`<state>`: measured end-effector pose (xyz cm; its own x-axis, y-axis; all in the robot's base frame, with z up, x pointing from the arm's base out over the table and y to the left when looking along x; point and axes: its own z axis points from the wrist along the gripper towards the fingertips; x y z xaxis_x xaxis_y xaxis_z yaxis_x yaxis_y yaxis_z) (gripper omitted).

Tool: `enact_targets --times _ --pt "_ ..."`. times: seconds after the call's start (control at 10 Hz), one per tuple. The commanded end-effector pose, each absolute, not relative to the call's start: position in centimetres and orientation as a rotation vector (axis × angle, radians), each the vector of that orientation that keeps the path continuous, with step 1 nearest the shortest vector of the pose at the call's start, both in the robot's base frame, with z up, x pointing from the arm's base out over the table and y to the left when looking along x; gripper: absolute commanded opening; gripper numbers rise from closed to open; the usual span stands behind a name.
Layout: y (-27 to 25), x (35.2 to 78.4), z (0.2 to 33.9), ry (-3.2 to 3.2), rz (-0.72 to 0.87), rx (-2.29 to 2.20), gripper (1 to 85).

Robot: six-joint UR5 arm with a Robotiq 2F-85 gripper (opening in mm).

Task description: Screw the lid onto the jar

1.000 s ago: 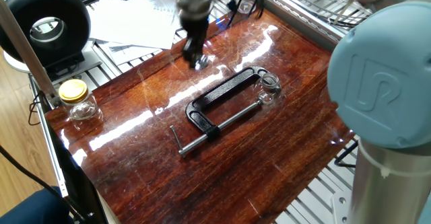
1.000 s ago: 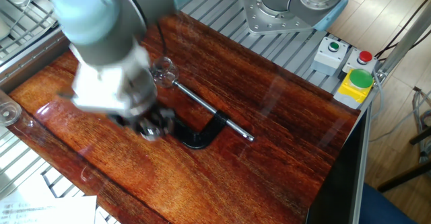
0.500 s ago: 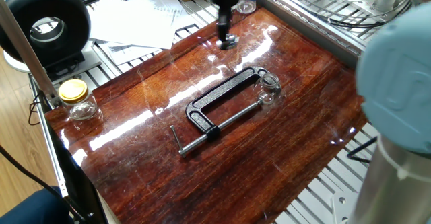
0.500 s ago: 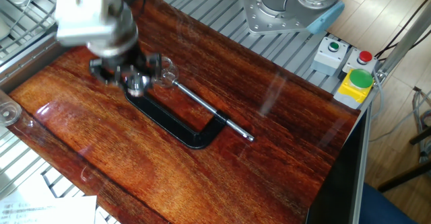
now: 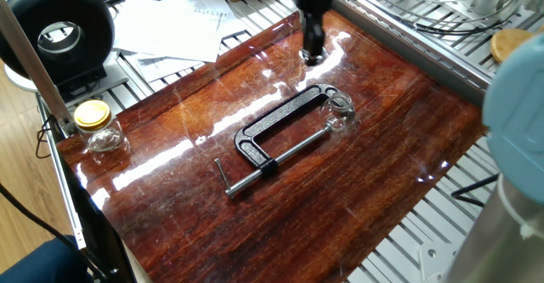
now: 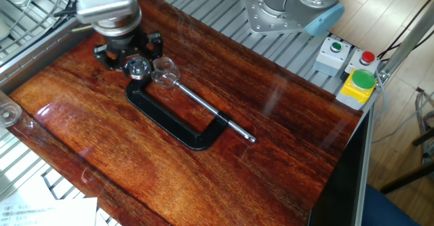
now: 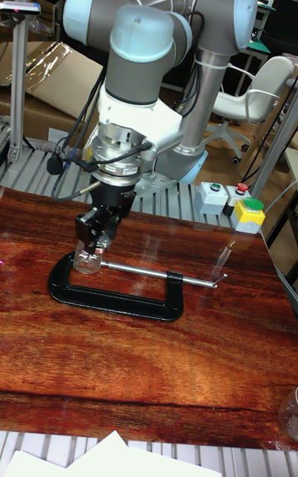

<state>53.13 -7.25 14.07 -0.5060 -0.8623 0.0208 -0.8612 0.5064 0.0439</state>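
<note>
Your hand [image 6: 137, 64] hangs over the far part of the worktop [image 6: 285, 158], clenched on the lid [image 6: 139, 67], a small silvery disc you can see between the two dark fingers [image 6: 154, 46] in the other fixed view. In that view the lid sits just at 9 o'clock of the jar [image 6: 165, 72], near it but not over its mouth; you cannot tell from these pictures how high the lid rides above the wood.

The jar, small, squat and clear, stands upright on the worktop with its mouth uncovered, touching or just beside the screw end of the black C-clamp [image 6: 178, 121]. The clamp lies flat, its frame running from the jar toward 4 o'clock, its threaded rod ending in a small crossbar.

In the one fixed view the hand [image 5: 311, 55] points down at 11 o'clock of the jar [image 5: 341, 110], with the clamp [image 5: 280, 130] stretching away toward 7 o'clock. Well apart, at 9 o'clock by the worktop's edge, stands a second glass jar with a yellow lid [image 5: 95, 123].

In the tall fixed view the hand [image 7: 93, 243] hovers right above the jar [image 7: 86, 260], partly hiding it.
</note>
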Motion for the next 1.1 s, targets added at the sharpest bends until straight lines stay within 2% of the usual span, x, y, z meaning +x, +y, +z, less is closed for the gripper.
enact_targets --times 0.0,0.2,0.6,1.0 --pt "-7.8 53.1 13.5 -2.641 0.000 1.660 1.7" --pt "-7.9 52.4 13.5 -2.658 -0.013 1.588 1.7" --pt "-5.7 50.4 13.8 -2.740 -0.175 1.360 1.7" --pt "-8.5 49.9 10.6 -2.801 -0.036 1.342 1.7"
